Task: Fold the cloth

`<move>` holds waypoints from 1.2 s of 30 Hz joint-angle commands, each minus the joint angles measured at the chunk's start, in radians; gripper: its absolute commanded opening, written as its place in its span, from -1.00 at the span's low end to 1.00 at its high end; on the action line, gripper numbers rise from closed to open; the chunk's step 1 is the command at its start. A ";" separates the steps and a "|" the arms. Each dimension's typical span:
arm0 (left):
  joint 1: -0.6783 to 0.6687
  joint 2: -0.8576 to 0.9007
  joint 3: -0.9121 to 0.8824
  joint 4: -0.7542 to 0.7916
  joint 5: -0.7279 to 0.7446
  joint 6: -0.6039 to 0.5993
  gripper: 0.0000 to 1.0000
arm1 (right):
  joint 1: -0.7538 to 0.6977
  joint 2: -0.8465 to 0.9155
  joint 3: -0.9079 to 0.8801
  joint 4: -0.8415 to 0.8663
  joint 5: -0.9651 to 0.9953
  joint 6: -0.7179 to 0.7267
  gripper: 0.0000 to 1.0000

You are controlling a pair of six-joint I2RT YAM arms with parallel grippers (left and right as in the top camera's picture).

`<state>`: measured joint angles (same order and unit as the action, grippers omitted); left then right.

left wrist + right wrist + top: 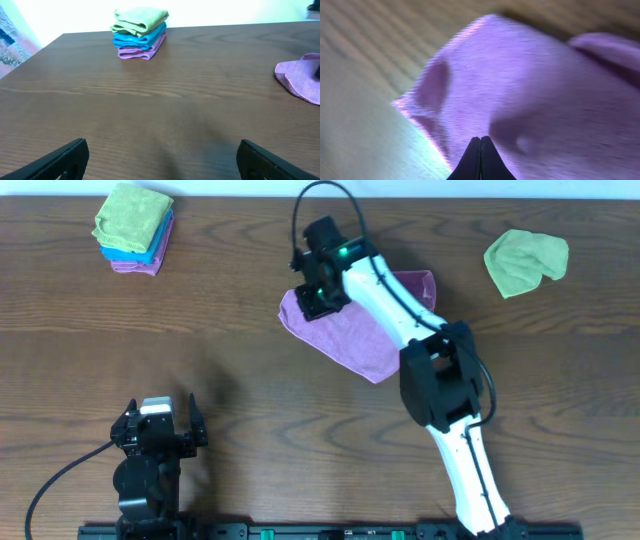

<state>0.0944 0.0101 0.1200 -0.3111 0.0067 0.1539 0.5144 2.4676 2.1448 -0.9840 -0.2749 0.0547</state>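
Dark wood-grain worktop (250, 380), seen from overhead. Purple cloth (360, 335) lies near centre, slightly right, spread loosely, its far-right corner turned over. Right arm (395, 295) reaches out across the cloth to its left corner; right jaws are pressed together, no gap at the tips, pinching the cloth's edge there. Right wrist view: fabric close to the lens, rumpled, one small fold standing up at left, worktop grain blurred behind. Left arm (150, 460) sits at the near-left edge, well apart from the cloth; left jaws are spread wide, nothing between them, bare wood ahead. Stack (135, 235) of folded cloths at far left: green on top, blue in the middle, purple beneath. Crumpled green cloth (525, 262) at far right, apart from everything else.
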 commanded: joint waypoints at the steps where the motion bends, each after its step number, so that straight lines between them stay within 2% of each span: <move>1: -0.005 -0.006 -0.023 -0.010 -0.014 -0.005 0.91 | 0.017 0.022 0.012 -0.004 0.017 -0.047 -0.98; 16: -0.005 -0.006 -0.023 -0.010 -0.014 -0.005 0.91 | 0.064 0.109 0.011 -0.094 0.014 -0.067 -0.97; 27: -0.005 -0.006 -0.023 -0.010 -0.014 -0.005 0.91 | 0.330 0.108 0.011 -0.244 -0.005 -0.262 -0.97; 31: -0.005 -0.006 -0.023 -0.010 -0.014 -0.005 0.91 | 0.401 0.108 0.011 -0.264 -0.003 -0.262 -0.97; 36: -0.005 -0.006 -0.023 -0.010 -0.014 -0.005 0.91 | 0.397 0.071 0.014 -0.277 0.018 -0.233 -0.97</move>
<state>0.0944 0.0101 0.1200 -0.3111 0.0067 0.1539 0.9257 2.5217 2.1647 -1.2568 -0.2794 -0.1852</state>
